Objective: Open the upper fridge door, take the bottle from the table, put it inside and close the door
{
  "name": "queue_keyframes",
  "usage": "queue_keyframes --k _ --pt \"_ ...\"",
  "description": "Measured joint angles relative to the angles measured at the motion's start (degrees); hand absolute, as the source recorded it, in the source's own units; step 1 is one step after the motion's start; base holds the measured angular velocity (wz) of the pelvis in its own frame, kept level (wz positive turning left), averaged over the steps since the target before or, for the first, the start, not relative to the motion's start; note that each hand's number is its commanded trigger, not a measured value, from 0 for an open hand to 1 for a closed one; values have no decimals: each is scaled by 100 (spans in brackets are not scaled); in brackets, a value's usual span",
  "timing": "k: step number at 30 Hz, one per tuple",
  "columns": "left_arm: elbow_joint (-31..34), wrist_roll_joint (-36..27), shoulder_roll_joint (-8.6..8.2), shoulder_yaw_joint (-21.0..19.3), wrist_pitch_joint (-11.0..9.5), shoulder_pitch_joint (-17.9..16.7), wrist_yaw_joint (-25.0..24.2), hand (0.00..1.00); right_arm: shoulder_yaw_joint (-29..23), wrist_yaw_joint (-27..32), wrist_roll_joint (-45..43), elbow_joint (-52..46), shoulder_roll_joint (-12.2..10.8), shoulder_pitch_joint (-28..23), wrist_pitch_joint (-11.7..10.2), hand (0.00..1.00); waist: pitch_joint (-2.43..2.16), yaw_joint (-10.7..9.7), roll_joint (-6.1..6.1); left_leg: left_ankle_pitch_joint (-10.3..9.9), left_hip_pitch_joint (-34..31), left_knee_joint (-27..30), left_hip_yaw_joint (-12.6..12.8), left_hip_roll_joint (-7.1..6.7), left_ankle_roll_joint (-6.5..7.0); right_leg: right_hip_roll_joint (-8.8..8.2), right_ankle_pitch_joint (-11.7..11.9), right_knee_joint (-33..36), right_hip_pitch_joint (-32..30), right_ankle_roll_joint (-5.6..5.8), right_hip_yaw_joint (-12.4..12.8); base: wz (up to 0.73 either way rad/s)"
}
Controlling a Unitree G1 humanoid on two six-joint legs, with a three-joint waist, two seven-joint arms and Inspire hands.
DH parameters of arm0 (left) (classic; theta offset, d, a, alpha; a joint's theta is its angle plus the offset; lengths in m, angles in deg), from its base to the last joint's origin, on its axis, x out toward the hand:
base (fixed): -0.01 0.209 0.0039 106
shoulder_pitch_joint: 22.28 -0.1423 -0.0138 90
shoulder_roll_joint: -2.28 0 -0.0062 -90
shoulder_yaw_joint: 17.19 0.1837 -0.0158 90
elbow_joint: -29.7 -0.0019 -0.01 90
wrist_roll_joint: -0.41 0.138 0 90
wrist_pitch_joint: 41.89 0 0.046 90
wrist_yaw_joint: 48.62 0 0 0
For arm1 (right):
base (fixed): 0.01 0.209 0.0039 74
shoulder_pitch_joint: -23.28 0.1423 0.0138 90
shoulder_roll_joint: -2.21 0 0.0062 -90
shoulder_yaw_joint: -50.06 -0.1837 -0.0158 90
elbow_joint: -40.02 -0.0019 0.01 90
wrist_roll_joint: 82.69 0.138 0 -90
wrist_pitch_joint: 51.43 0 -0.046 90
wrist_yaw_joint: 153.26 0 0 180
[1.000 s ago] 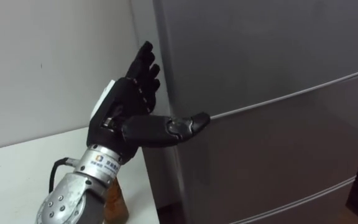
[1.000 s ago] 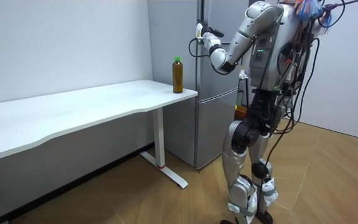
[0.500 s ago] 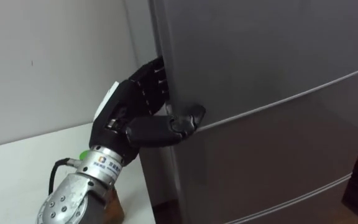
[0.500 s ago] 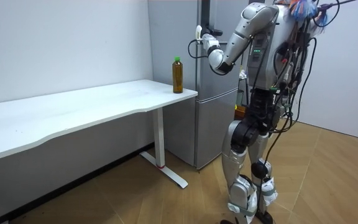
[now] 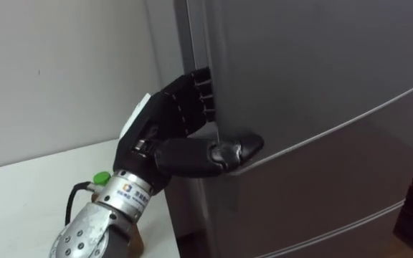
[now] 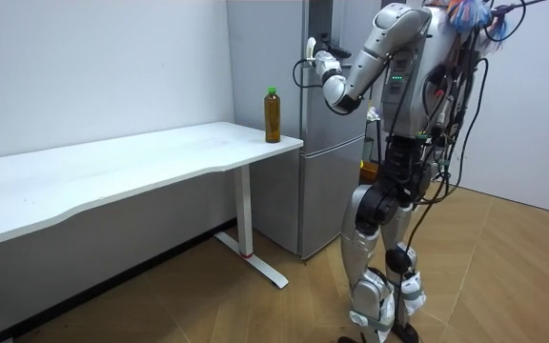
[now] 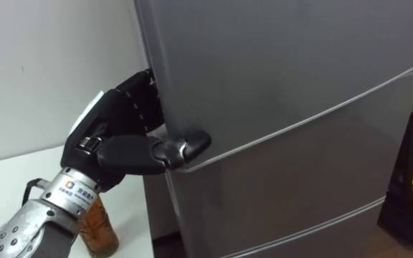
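at the edge of the upper fridge door (image 5: 321, 64), left hand (image 5: 165, 132) grips: fingers (image 5: 192, 100) hooked round it, thumb on front. bottle (image 6: 272, 116) stands on the table (image 6: 112, 167) corner.

The left arm is raised in front of the body, with the elbow bent and the forearm going up and forward from the lower left of the eye views. The wrist is almost in line with the forearm. The left hand (image 5: 165, 125) stands at about shoulder height, with its back turned to the robot's left. The fingers (image 5: 192, 97) lie close together and reach round the edge of the fridge door (image 5: 321, 64), where their tips are hidden. The thumb (image 5: 214, 153) lies across the front face and presses on it.
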Motion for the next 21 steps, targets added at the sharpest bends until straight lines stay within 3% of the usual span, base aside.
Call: queue_keyframes --k 7,21 --pt "-6 103 17 2 1 -1 -30 0 17 4 37 0 27 -9 -2 0 31 27 2 1 17 0 3 -2 1 2 0 1 10 0 55 0" --pt "224 386 84 124 -6 -58 -72 0 118 17 66 -9 50 -11 -54 0 25 131 45 1 4 -1 7 -7 2 1 -4 -5 -2 7 87 0"
